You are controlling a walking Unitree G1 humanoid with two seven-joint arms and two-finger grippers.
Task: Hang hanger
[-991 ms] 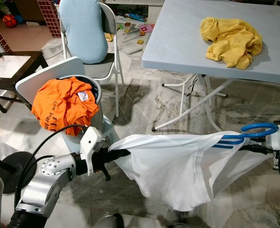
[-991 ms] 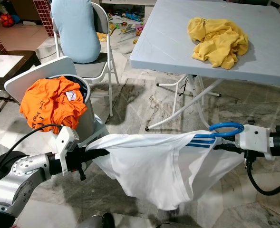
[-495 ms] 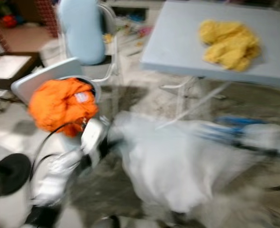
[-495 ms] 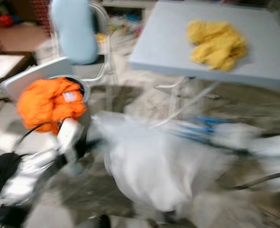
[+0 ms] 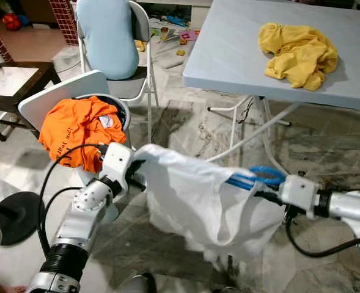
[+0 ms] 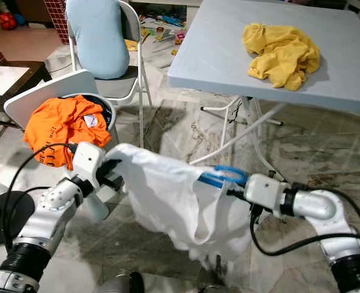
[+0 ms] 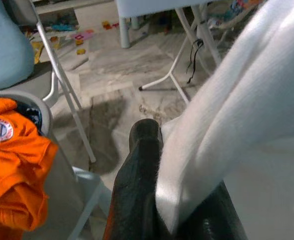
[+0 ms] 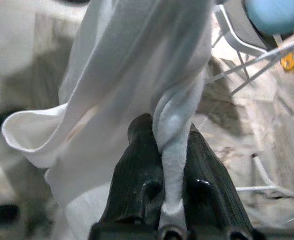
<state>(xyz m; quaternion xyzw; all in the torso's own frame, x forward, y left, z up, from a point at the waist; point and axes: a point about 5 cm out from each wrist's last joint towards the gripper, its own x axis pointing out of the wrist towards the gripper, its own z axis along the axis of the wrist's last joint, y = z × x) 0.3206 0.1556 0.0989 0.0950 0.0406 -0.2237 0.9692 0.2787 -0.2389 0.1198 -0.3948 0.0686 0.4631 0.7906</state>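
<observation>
the white shirt [image 5: 198,201] hung in the air between the two claws, over the marble floor [image 5: 326,146] in front of the counter [image 5: 228,55]. left claw [image 5: 138,173] was clamped on one shoulder edge of the shirt; its wrist view showed cloth pinched between the black fingers [image 7: 137,190]. right claw [image 5: 262,194] was closed on a twisted fold of shirt at the other end, beside the blue hanger [image 5: 259,177], whose hook loop stood just above the grip. holding both ends probably kept the shirt spread on the hanger so the hook stayed free for hanging. no rail or rod to be made out, so the hanging step looked not yet begun.

versus 1.0 s ago: the claws sat closer together, the shirt sagged deeper in folds instead of being stretched flat, and the right arm reached further in toward the middle. the orange shirt [image 5: 76,131] on the bin [image 5: 121,113] and the yellow shirt [image 5: 299,49] on the counter lay as before.
</observation>
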